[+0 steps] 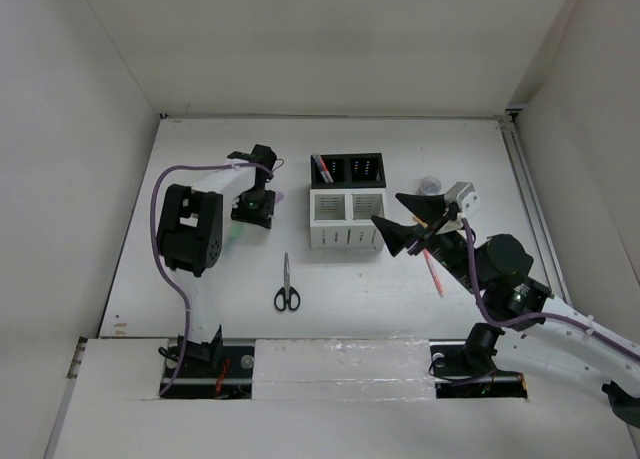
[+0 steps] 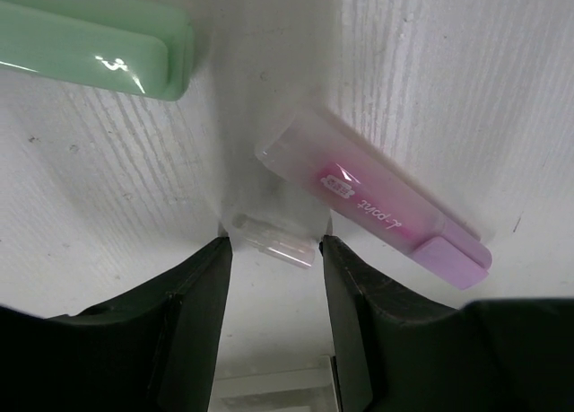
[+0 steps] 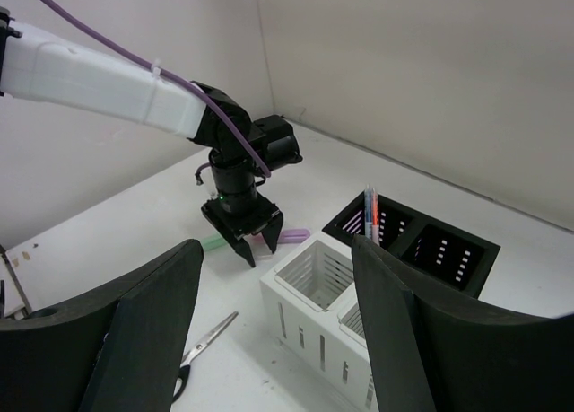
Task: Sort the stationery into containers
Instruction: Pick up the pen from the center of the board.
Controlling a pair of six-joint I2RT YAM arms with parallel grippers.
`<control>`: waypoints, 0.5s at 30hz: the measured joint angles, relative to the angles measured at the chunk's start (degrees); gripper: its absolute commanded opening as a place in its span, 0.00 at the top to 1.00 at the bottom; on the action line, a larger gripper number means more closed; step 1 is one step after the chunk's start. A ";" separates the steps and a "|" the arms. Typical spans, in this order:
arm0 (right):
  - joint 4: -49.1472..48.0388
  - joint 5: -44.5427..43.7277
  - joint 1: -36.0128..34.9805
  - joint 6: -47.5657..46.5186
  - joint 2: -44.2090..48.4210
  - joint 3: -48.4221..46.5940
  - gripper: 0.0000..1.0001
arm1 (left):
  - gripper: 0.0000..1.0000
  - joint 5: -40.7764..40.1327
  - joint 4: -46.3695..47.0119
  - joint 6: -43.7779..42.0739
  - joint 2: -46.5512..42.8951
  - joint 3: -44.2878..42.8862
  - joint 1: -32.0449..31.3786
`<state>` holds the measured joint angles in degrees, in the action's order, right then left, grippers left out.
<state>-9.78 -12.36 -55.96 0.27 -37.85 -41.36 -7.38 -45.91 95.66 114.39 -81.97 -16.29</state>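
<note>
My left gripper (image 2: 273, 243) points down at the table, open, its tips either side of a small clear piece (image 2: 273, 237). A pink highlighter (image 2: 377, 197) lies just past the right finger, and a green highlighter (image 2: 90, 44) lies farther off. In the top view the left gripper (image 1: 253, 215) stands left of the containers: a black pair (image 1: 350, 169) holding pens (image 1: 322, 167), joined to a white pair (image 1: 347, 219). My right gripper (image 1: 405, 221) hovers wide open and holds nothing, right of the white pair. Black-handled scissors (image 1: 287, 285) lie in front. A red pen (image 1: 436, 272) lies under the right arm.
A small grey tape roll (image 1: 432, 184) sits right of the black boxes. Walls enclose the table on the left, back and right. The right wrist view shows the left gripper (image 3: 244, 240), white boxes (image 3: 314, 277), black boxes (image 3: 413, 241) and scissors (image 3: 204, 342).
</note>
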 measured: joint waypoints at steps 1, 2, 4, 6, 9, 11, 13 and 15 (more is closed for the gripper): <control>-0.02 0.00 0.00 0.00 0.04 0.02 0.27 | 0.59 -0.09 -0.11 0.00 -0.04 0.20 0.00; -0.04 0.00 0.00 0.00 0.11 0.04 0.27 | 0.59 -0.11 -0.11 0.07 -0.17 0.37 0.00; 0.00 0.00 0.00 0.00 0.31 0.13 0.27 | 0.59 -0.13 0.04 0.07 -0.37 0.66 0.00; -0.04 0.02 0.00 0.00 0.35 0.15 0.27 | 0.62 -0.13 0.24 0.15 -0.57 0.90 0.00; 0.00 0.04 0.00 0.00 0.35 0.17 0.27 | 0.62 -0.15 0.11 0.22 -0.59 0.98 0.02; -0.02 0.09 0.00 0.00 0.39 0.17 0.27 | 0.62 -0.15 0.13 0.20 -0.59 0.98 0.00; 0.00 0.13 0.00 0.00 0.57 0.20 0.27 | 0.64 -0.15 0.15 0.20 -0.59 0.98 0.02; -0.04 0.15 0.00 0.00 0.76 0.22 0.27 | 0.69 -0.11 -0.04 0.15 -0.59 1.01 0.00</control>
<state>-9.82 -12.21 -55.96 0.27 -37.08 -41.15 -7.49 -45.95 95.81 113.80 -80.97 -16.29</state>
